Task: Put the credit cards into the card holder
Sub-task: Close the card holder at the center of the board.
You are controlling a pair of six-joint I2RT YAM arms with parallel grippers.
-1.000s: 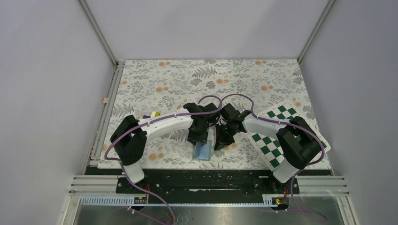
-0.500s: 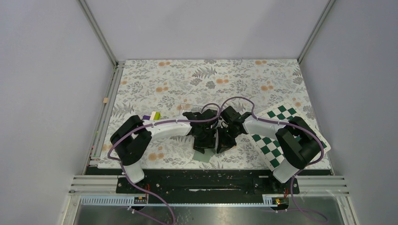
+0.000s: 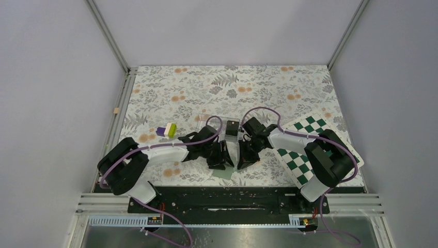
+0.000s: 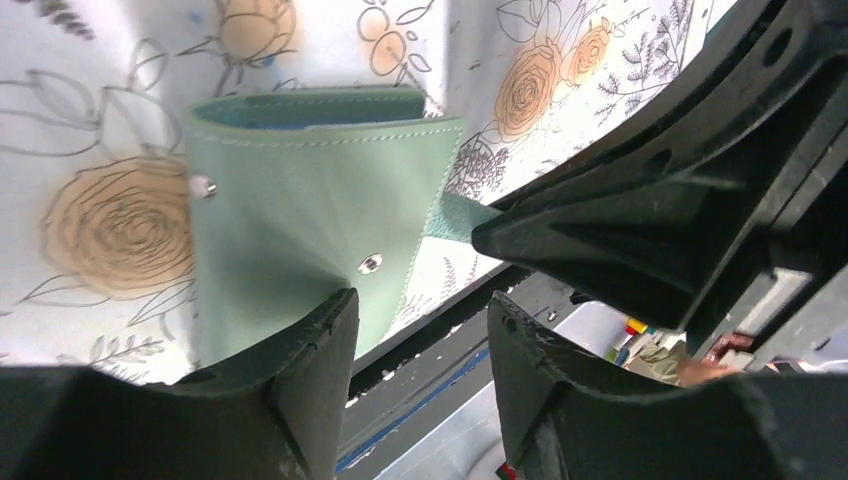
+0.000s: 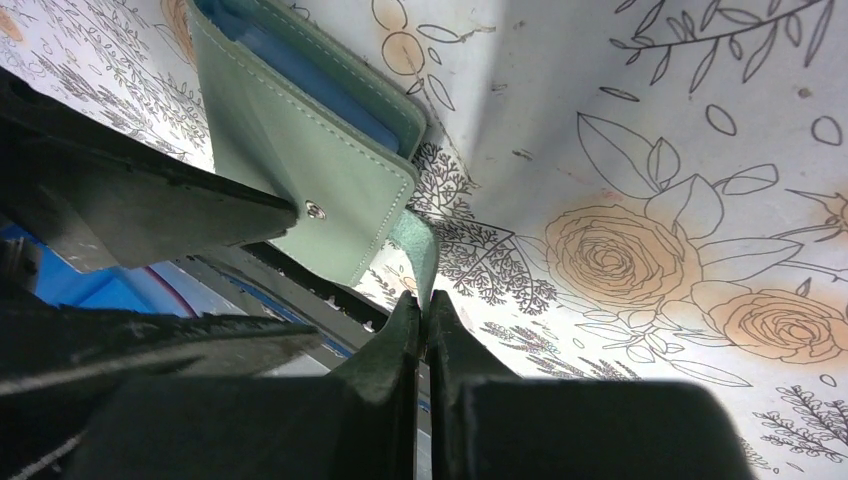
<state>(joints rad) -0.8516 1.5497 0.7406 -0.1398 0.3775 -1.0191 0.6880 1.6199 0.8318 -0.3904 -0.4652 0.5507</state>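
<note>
The card holder (image 4: pixel 300 200), a sage-green wallet, lies folded on the floral cloth near the front edge, its blue-grey pockets (image 5: pixel 300 85) showing at the fold. My right gripper (image 5: pixel 422 305) is shut on the wallet's green strap (image 5: pixel 418 245). My left gripper (image 4: pixel 420 335) stands open just beside the wallet's snap corner, with nothing between its fingers. In the top view both grippers, left (image 3: pixel 222 157) and right (image 3: pixel 241 159), crowd over the wallet (image 3: pixel 224 173). One black credit card (image 3: pixel 232 128) lies just behind them.
A green-and-white chequered board (image 3: pixel 304 147) lies under the right arm. A small purple and yellow-green block (image 3: pixel 168 130) sits left of centre. A faint clear box (image 3: pixel 209 123) stands beside the black card. The table's front rail (image 3: pixel 227 199) runs right below the wallet.
My left arm has dropped low and swung towards the left, and its jaws have widened. That uncovered the black card behind. The right gripper has stayed shut in nearly the same spot.
</note>
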